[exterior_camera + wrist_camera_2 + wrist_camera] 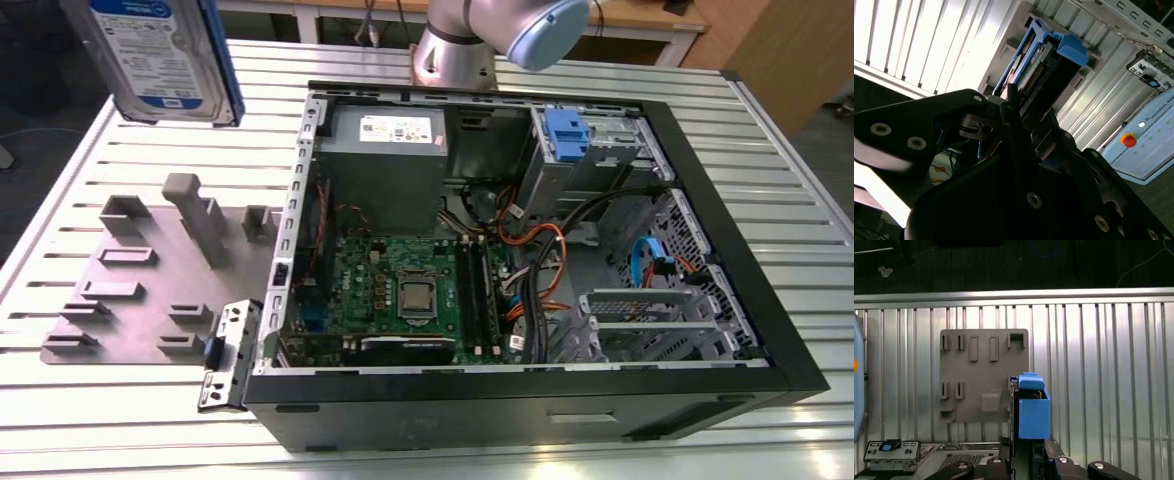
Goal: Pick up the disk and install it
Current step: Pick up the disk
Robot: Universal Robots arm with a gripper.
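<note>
Disk, silver metal drive in blue plastic carrier frame (158,55), hangs at the exterior view's left, above your slatted metal worktop (80,430). Second wrist view: black claw (1026,112) closed on the disk. First wrist view: grey slotted plate (979,375) behind it.

A pale slatted metal table (134,420) is carrying an open black metal computer case (534,410) lying on its side. A flat grey plastic plate with upright pegs (134,300) is sitting just beside it, on the exterior view's left. A small grey metal bracket with a blue tab (230,355) is resting by the case's corner.
</note>
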